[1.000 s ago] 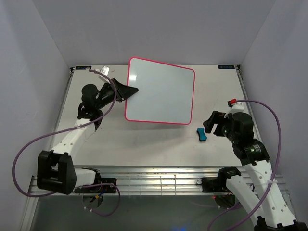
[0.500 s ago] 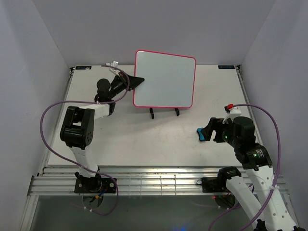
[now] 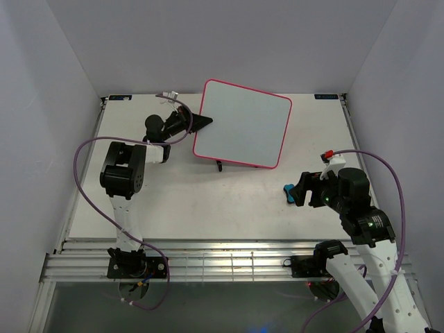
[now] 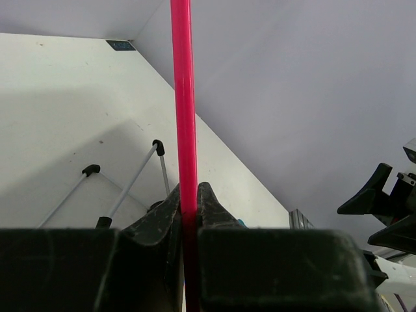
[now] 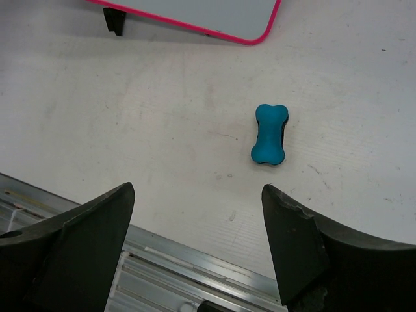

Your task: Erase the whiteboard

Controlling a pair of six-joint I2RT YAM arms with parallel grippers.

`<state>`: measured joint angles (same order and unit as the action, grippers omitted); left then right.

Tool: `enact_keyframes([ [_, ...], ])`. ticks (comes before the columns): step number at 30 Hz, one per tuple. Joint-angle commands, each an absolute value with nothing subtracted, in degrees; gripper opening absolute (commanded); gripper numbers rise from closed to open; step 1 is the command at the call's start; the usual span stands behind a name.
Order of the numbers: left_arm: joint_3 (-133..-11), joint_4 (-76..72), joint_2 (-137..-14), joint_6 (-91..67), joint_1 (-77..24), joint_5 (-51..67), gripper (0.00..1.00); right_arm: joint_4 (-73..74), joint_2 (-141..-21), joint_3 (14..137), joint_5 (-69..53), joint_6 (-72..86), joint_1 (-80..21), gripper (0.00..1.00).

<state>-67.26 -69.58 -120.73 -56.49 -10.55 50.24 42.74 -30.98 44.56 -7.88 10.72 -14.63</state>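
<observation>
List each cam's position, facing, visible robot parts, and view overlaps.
Top external: above and behind the bases, looking down on the table; left arm and right arm show.
Left wrist: on that wrist, sighting along the whiteboard edge; left jaws clamped on it, wire stand beside it.
Right wrist: on that wrist, looking down at the blue eraser; open right jaws frame it.
Shared: whiteboard in all three; eraser in top and right wrist.

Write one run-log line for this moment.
left end effector shut on pink-framed white whiteboard | right end effector open | small blue bone-shaped eraser on table, ungrasped
</observation>
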Motion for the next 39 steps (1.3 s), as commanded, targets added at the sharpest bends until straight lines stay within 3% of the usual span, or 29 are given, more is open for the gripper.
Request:
enact_keyframes([
  [1, -71.80, -88.68, -119.00, -58.18, -9.67, 48.95, 0.00, 42.19, -31.38, 47.20, -9.75, 9.14, -14.50, 0.85],
  [10, -69.97, -90.00, -116.46, -62.57, -9.58, 47.29, 0.00, 42.10, -32.60, 46.32, -9.94, 9.66, -14.50, 0.84],
  [15, -61.81, -86.41, -107.70, -64.07, -9.58, 44.05, 0.00, 44.64, -40.92, 45.35, -6.51, 11.95, -14.50, 0.80],
  [23, -50.55, -54.44, -88.44, -61.09, -9.76, 38.15, 0.00, 44.47, -59.74, 50.09, -1.76, 10.81, -14.59, 0.74],
  [28, -48.26, -26.95, -74.75, -55.20, -9.41, 37.26, 0.00, 37.55, -63.71, 47.47, -1.32, 11.69, -14.85, 0.74],
  [34, -48.51, -4.46, -62.33, -43.10, -8.70, 32.97, 0.00, 26.46, -64.59, 40.88, -2.02, 11.69, -14.85, 0.70],
  [39, -50.80, 6.41, -56.79, -37.27, -8.61, 31.20, 0.00, 25.14, -71.71, 42.62, 1.47, 10.11, -14.85, 0.65],
])
